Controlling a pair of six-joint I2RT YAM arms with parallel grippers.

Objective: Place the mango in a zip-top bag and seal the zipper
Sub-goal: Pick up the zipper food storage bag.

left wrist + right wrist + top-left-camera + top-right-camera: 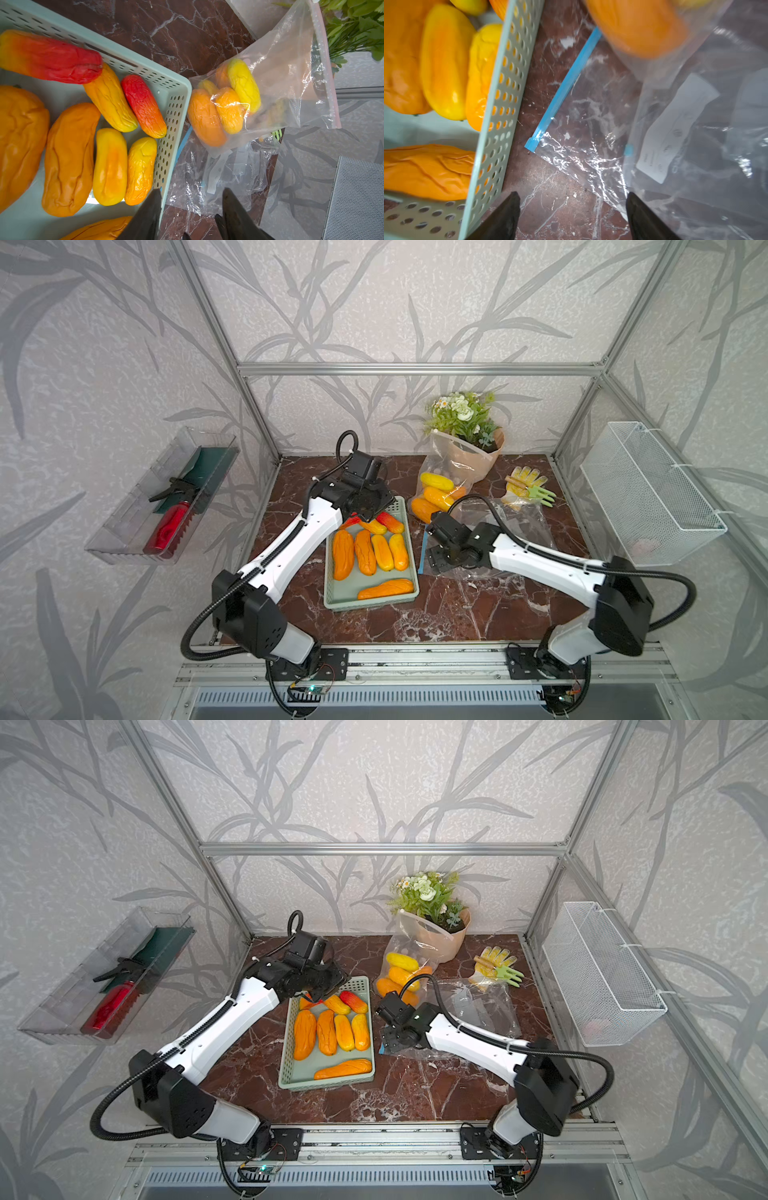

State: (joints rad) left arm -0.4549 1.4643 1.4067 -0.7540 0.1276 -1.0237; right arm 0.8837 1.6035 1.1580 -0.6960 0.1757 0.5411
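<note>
While the open right gripper [572, 194] hovers, the zip-top bag [591, 128] lies flat just ahead of its fingertips, zipper [565, 87] on the left; lifting only the upper film should open it. Left gripper [191, 190], jaws apart and empty, has a mango [141, 170] beside one finger.

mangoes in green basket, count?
8 mangoes in the basket: four side by side, one crosswise at the near end, three at the far end, one partly under the left end effector. More may hide there.

Leaf-patterned grey walls [374, 302], aluminium frame [415, 369], red-brown marble tabletop [457, 605], white mesh wall basket [648, 497]
</note>
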